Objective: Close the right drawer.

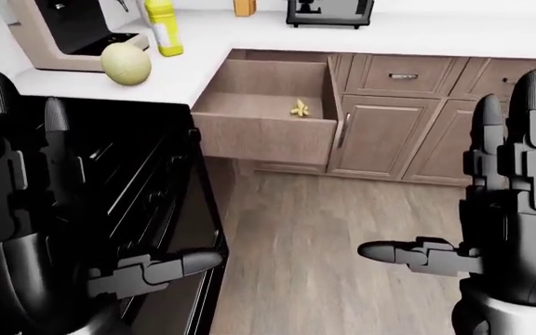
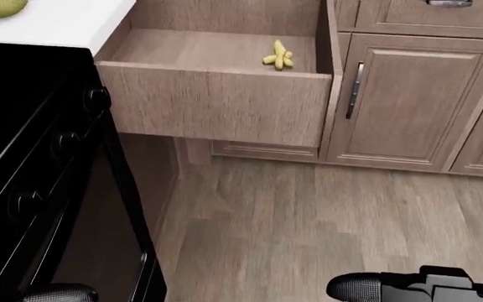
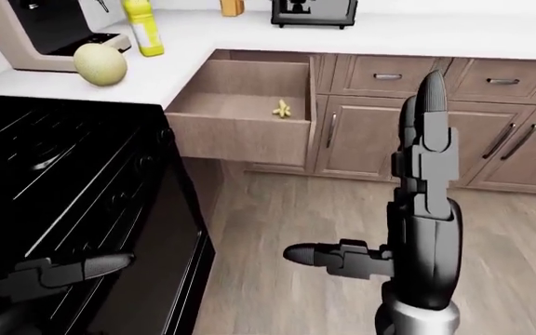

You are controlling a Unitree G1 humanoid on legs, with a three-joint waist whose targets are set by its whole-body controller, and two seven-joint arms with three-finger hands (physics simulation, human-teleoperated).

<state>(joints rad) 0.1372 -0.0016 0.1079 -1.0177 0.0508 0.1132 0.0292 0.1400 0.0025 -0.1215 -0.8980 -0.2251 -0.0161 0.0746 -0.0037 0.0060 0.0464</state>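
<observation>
Left-eye view: drawer hanging wide open, little yellow thing inside.
I've got the left hand and right hand raised, fingers spread, gripping nothing.

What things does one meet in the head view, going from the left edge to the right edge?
Black stove → open wooden drawer → small yellow banana inside it → vertical metal handle of the wooden cabinet door.

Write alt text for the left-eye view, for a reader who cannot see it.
An open wooden drawer juts from the counter beside a black stove, a small yellow object lying inside. The robot's left hand and right hand are raised, fingers open, holding nothing. A melon sits on the white countertop.
</observation>
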